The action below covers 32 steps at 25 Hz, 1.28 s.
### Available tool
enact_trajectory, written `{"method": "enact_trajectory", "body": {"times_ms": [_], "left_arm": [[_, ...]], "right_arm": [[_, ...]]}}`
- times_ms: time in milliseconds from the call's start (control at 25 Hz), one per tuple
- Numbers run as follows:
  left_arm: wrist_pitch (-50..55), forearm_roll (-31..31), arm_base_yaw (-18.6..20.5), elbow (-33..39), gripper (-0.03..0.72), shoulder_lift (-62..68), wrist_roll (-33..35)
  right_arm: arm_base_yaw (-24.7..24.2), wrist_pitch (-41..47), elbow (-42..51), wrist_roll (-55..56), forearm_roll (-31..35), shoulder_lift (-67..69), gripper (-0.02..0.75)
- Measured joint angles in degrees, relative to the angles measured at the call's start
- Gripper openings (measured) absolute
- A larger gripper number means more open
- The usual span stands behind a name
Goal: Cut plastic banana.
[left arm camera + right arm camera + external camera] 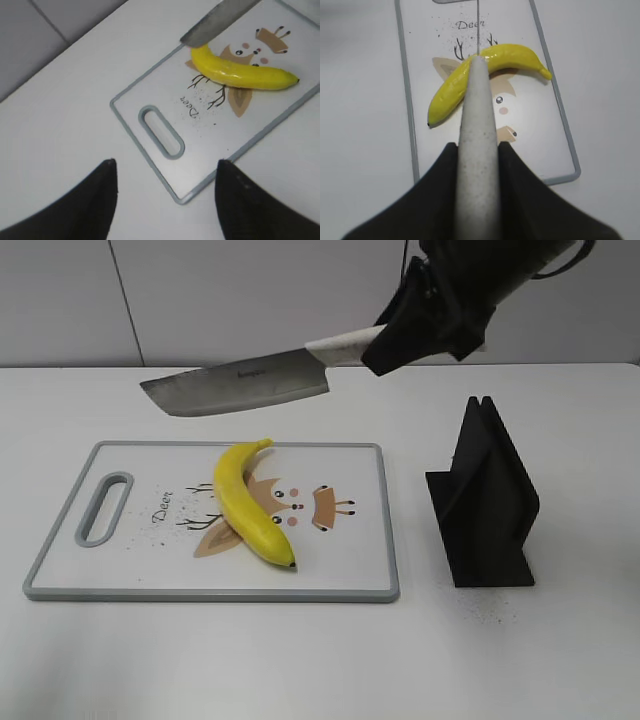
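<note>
right end effector point(400, 338) holds cleaver point(235, 383) — above plastic banana point(250, 505).

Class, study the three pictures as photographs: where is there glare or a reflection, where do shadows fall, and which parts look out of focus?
Exterior view: even light, a soft sheen on the knife, a faint shadow beside the black stand. Left wrist view: highlights on the plastic banana; the left tool fingers are dark and blurred. Right wrist view: the handle in the right tool is soft, the cutting board sharper.
</note>
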Motion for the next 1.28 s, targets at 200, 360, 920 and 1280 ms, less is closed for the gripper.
{"method": "enact_trajectory", "body": {"times_ms": [200,360,920,1280], "left_arm": [[0.71,-10.66,0.0,-7.61,0.56,13.7,21.13],[0.58,-17.02,0.0,-8.83,0.546,22.28,35.89],[-6.61,-26.2,0.0,-9.35,0.536,40.07,53.47],[-8.12,-27.17,0.0,-9.46,0.104,42.67,54.58]], "right_arm": [[0.0,1.07,-3.31,-4.61,2.7,4.47,0.188],[0.0,4.63,-7.68,-7.64,5.75,8.3,0.188],[0.07,7.94,-13.75,-13.62,10.52,15.54,0.188],[0.07,7.87,-13.81,-14.25,10.33,15.64,0.188]]}}
